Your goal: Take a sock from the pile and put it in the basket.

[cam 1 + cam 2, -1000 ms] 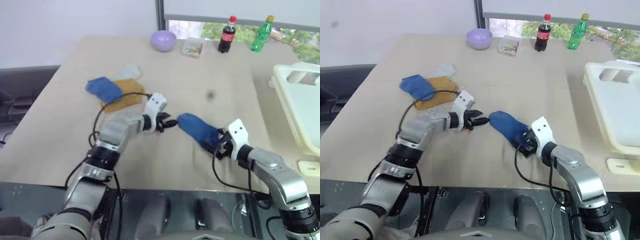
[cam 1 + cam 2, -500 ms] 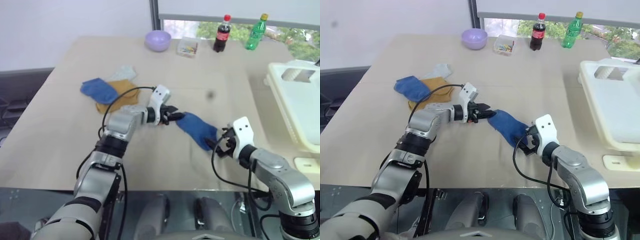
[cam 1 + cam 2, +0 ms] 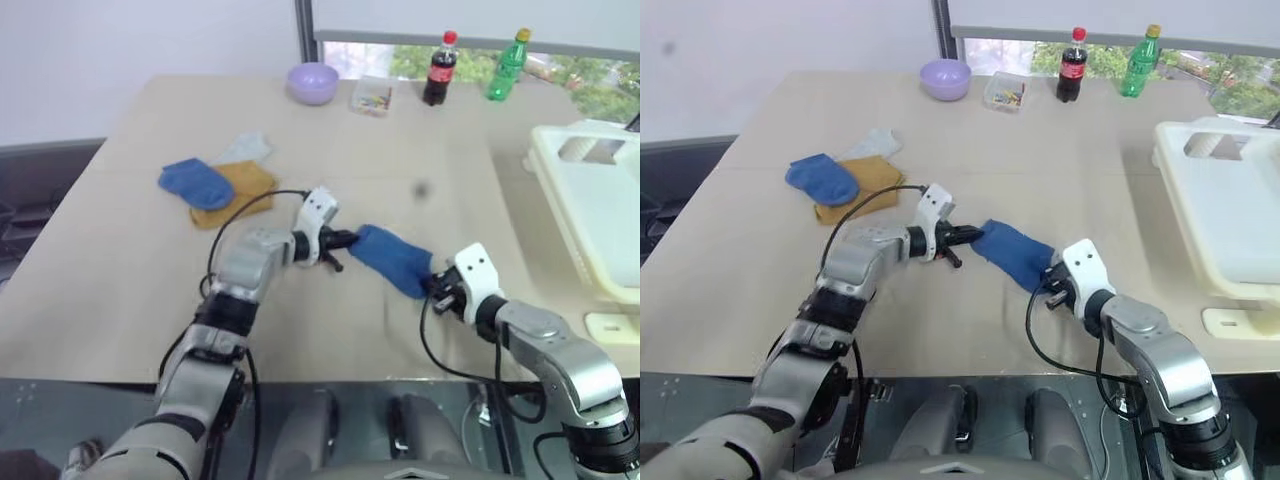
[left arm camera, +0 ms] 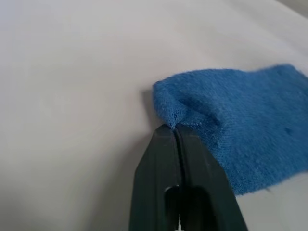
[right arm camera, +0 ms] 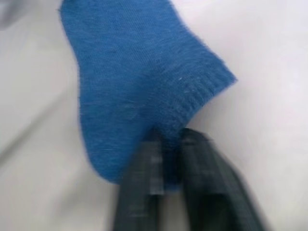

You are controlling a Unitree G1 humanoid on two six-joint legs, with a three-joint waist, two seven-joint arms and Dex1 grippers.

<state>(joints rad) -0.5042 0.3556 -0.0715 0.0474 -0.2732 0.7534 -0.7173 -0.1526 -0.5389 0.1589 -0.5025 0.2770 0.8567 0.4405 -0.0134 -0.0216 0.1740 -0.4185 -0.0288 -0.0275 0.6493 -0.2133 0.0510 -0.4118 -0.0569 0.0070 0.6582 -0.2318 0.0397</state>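
A royal blue sock (image 3: 393,258) lies flat on the tan table, between my two grippers and apart from the pile (image 3: 215,181). The pile is a blue, a mustard-yellow and a pale sock at the left. My left gripper (image 3: 345,240) is shut on the sock's left end; the left wrist view shows the fingers (image 4: 163,159) pinching a fold of cloth. My right gripper (image 3: 435,287) is shut on the ribbed cuff (image 5: 192,96) at the sock's right end. The cream-white basket (image 3: 585,200) stands at the table's right edge.
At the back of the table stand a purple bowl (image 3: 313,82), a small clear box (image 3: 372,97), a cola bottle (image 3: 436,69) and a green bottle (image 3: 505,66). A small cream piece (image 3: 615,328) lies by the basket's near corner.
Both grippers were open and have shut on the two ends of the blue sock. The left hand has drawn back a little, and the camera view has shifted slightly.
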